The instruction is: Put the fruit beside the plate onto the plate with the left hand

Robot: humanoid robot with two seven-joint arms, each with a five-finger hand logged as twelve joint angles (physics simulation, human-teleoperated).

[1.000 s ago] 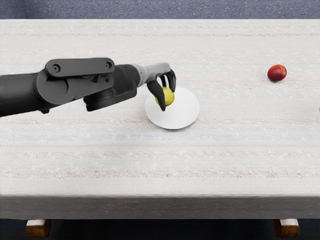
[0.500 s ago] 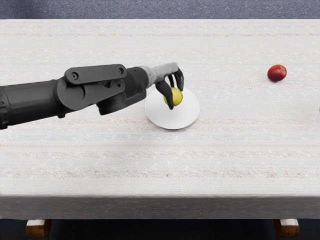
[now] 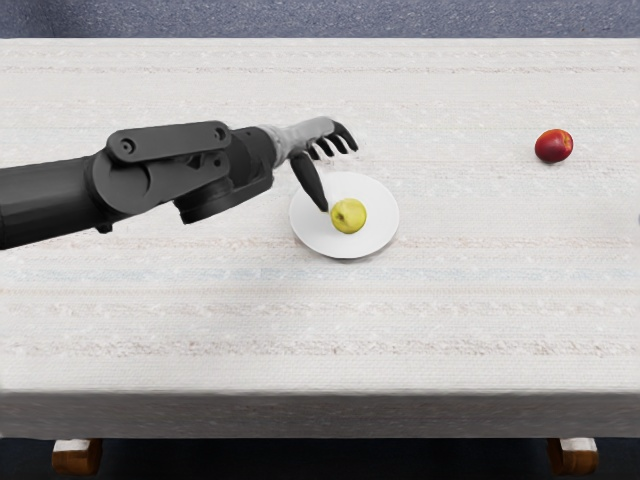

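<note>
A yellow-green apple lies on the white round plate, near its middle. My left hand hovers just up and left of the apple, over the plate's left rim. Its fingers are spread and hold nothing; the thumb points down toward the plate, a short gap from the fruit. The dark left arm reaches in from the left edge. No right arm shows.
A red apple lies far to the right on the pale table. The table's front edge runs along the bottom, with wooden feet below it.
The left hand has let go of the yellow-green apple, which now rests on the plate. The hand has opened and drawn back up and to the left.
</note>
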